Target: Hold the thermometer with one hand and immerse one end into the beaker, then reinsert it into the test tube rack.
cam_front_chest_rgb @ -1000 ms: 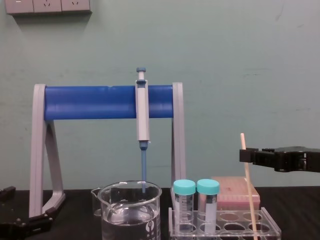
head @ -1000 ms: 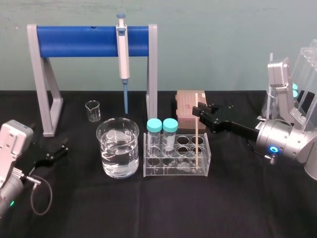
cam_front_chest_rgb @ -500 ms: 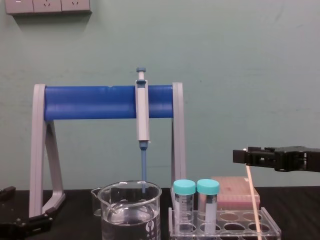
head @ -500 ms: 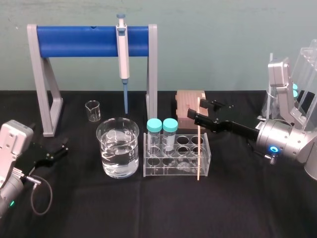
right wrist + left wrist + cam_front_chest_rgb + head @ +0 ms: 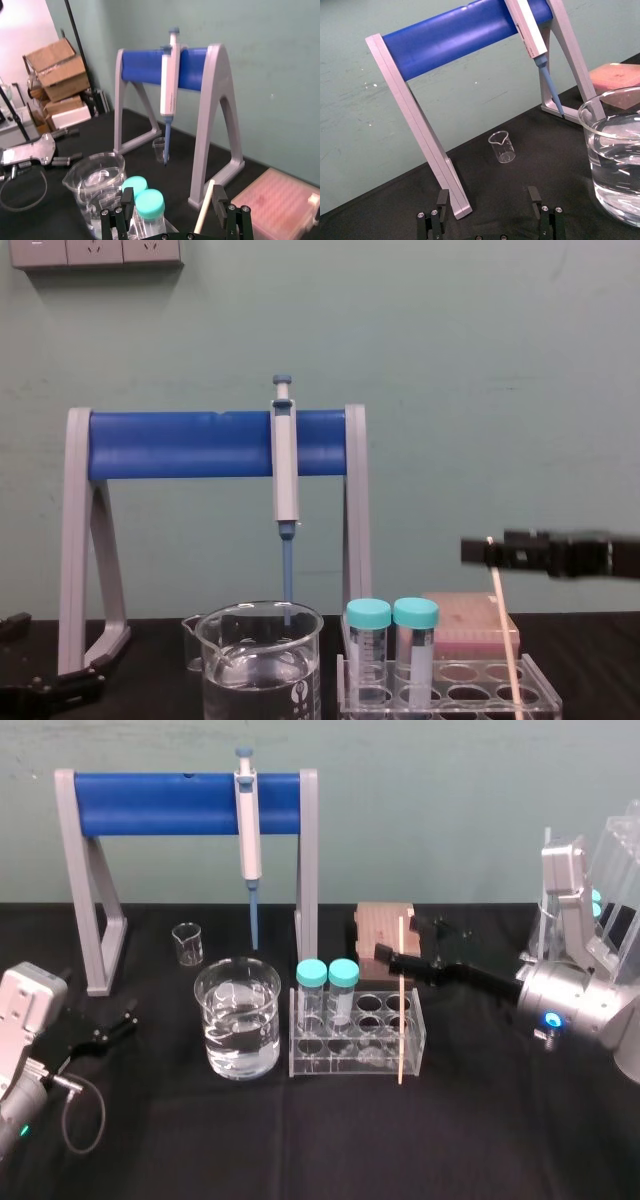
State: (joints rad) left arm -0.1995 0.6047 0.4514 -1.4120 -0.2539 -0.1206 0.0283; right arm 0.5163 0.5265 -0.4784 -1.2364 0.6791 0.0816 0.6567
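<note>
Release stage, by the look of it: reaching in from three o'clock with the right claw (image 5: 400, 945), spread wide either side of the top of the thermometer (image 5: 400, 1010) and pinching nothing now. Look for that thermometer nearly upright at the four o'clock corner of the rack (image 5: 340, 1062), taller than the two capped tubes (image 5: 327, 975) over at ten o'clock; hard to tell exactly which hole. Next up, most likely: draw the open claw away and leave the stick standing in the rack, with the beaker toward nine o'clock, just beside the rack and holding water. Tight at twelve o'clock, with the pink box (image 5: 385, 925) just behind the rack and the pipette (image 5: 247, 830) hanging from the blue stand (image 5: 185, 800) behind the beaker. Open black table toward six o'clock, so plenty of slack there. Parked well off at eight o'clock of the beaker with the left claw (image 5: 488, 195), also spread wide and holding nothing.
</note>
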